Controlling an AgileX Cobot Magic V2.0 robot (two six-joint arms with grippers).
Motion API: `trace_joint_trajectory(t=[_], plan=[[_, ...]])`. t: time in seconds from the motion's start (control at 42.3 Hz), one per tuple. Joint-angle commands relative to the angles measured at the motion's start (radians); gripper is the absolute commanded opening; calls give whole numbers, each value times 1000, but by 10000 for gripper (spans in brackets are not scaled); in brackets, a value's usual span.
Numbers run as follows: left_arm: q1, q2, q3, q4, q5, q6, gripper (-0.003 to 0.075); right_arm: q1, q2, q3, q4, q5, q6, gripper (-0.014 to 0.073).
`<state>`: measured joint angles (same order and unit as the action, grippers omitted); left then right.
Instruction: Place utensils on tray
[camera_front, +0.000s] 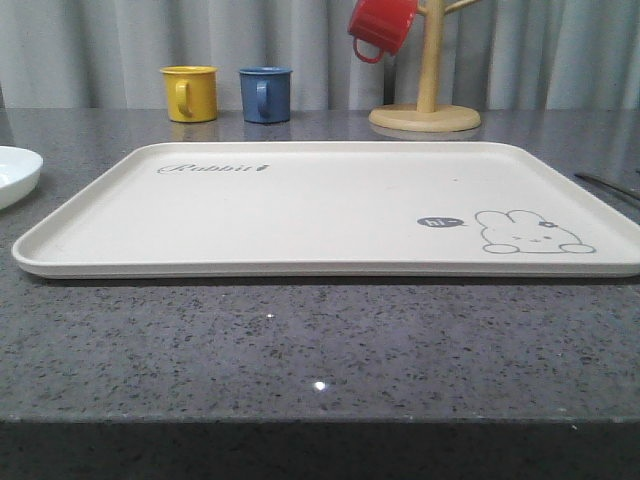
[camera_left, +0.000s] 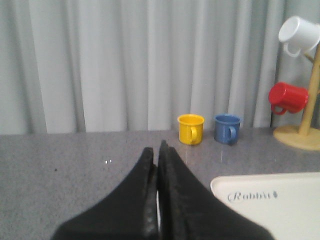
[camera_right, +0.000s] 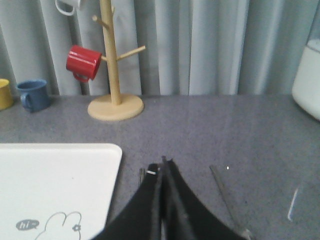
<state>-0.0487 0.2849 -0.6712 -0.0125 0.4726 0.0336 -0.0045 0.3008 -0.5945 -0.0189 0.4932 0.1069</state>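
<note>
Metal lying off to the right, so reading from there: spotting a long flat metal chopstick (camera_right: 227, 200) on the grey speckled worktop (camera_front: 320, 330), just to the right of the right gripper (camera_right: 161, 162) and running roughly along the fingers' own line, away toward the curtain. Catching thin tines, probably the shiny silver metal fork (camera_right: 141, 175), peeking out just beside the fingers on the tray side. Glimpsing a faint glinting shape (camera_right: 295, 205) further right, too blurred to name.

Finding the right fingers pressed together, gripping nothing. Finding the left gripper (camera_left: 156, 146) likewise clenched and empty, hanging near the tray's left corner.

Seeing the large rectangular cream tray (camera_front: 300, 210) sitting bare, with the round shallow white plate (camera_front: 12, 172) just off its left edge.

Judging the right arm nearer the cutlery and the left nearer the plate. Probably needing the right fingers parting, then closing across the chopstick's long axis, before carrying it leftward.
</note>
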Motion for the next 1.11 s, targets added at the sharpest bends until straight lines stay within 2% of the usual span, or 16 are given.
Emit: trace_joint_trajectory(t=[0.0,0.402,0.497,0.544,0.591,0.686,0.757,0.804,0.923,1.088], plan=[[0,65,-33,0,-29,-11,-20,-4,73,-32,1,-25,-4,-67],[0,175,27,0,-20,-11,-20,-4,239,-32,0,78,-5,-67],[0,184,38,0,-20,-11,-16,-4,262,-32,0,92,-17,-43],[0,192,38,0,-15,-11,17,-4,273,-32,0,96,-26,13],[0,198,38,0,-15,-11,80,-4,284,-32,0,98,-30,113],[0,207,38,6,-15,-11,263,-4,297,-32,1,98,-30,298],[0,217,31,12,1,-11,402,-4,299,-32,1,100,-30,376],[0,240,8,27,58,-11,475,-4,299,-32,1,100,-30,385],[0,366,-106,54,280,-11,481,-4,299,-32,1,100,-30,383],[1,604,-270,112,491,-11,481,-4,299,-32,1,100,-30,383]])
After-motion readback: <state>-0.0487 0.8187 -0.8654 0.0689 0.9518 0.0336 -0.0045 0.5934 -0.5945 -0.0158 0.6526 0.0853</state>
